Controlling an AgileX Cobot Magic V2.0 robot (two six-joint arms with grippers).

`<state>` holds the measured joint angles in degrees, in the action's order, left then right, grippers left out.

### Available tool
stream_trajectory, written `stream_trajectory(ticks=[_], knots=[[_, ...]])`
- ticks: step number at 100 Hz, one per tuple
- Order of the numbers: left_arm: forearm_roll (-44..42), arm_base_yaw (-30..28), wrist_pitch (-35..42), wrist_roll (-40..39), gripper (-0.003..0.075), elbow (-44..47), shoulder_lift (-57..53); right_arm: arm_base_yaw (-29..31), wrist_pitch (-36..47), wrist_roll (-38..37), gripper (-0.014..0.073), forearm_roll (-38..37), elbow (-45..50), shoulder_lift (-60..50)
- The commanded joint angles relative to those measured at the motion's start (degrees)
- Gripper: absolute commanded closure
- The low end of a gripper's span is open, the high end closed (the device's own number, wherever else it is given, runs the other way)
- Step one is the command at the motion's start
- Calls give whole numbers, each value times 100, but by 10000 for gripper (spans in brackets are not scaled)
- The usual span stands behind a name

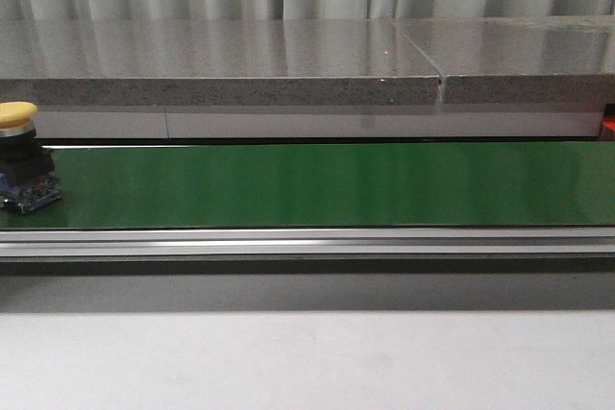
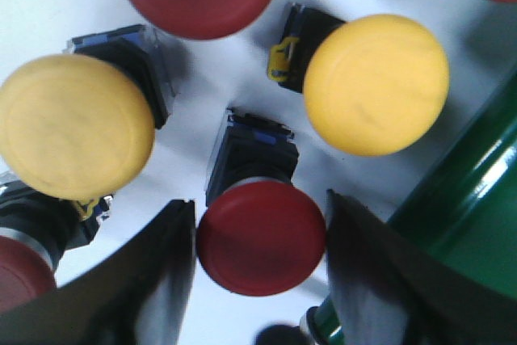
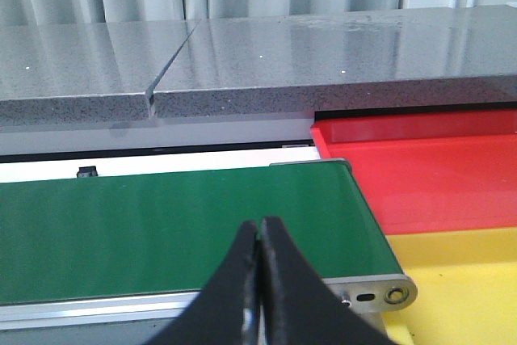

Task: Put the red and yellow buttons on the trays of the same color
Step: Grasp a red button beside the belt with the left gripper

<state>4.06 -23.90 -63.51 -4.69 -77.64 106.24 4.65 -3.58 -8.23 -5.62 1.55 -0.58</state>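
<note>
Belt [image 1: 317, 184] is our landmark: a yellow button [image 1: 19, 156] stands at its far left end, and the red tray [image 3: 428, 171] and yellow tray [image 3: 460, 280] sit past its other end. Our left gripper [image 2: 260, 256] is closing around a red button [image 2: 260, 248] beside the belt; our right gripper [image 3: 258, 280] hangs pinched closed over it

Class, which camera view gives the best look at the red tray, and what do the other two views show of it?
The right wrist view: the red tray lies open beyond the end of the green belt, beside the yellow tray. The front view shows at most a red sliver at its right edge. The left wrist view shows only buttons, no tray.
</note>
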Motion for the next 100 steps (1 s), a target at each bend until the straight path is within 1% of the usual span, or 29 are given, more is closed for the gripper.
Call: stream_trajectory(ticks=[1, 12, 20, 33, 45, 64, 81, 90, 100], knots=[[39, -30, -24, -60, 418, -151, -251, 20, 443, 2, 660, -40, -86, -63], [39, -30, 11, -60, 464, -151, -251, 20, 443, 2, 660, -40, -86, -63], [39, -30, 25, -60, 483, -151, -251, 20, 443, 2, 660, -40, -86, -63], [-34, -30, 0, -60, 483, -151, -350, 20, 443, 2, 660, -40, -86, -63], [-60, -30, -16, 11, 483, -151, -655, 20, 443, 2, 660, -40, -86, -63], [-60, -19, -169, 399, 483, -151, -1273, 20, 443, 2, 660, -40, -86, -63], [-50, -11, -401, 554, 483, -151, -1702, 20, 443, 2, 660, -40, -86, -63], [-50, 106, -502, 643, 483, -160, -1835, 20, 443, 2, 660, -40, -86, -63], [-26, 385, -512, 707, 478, -284, -1914, 20, 443, 2, 660, -40, -86, -63]])
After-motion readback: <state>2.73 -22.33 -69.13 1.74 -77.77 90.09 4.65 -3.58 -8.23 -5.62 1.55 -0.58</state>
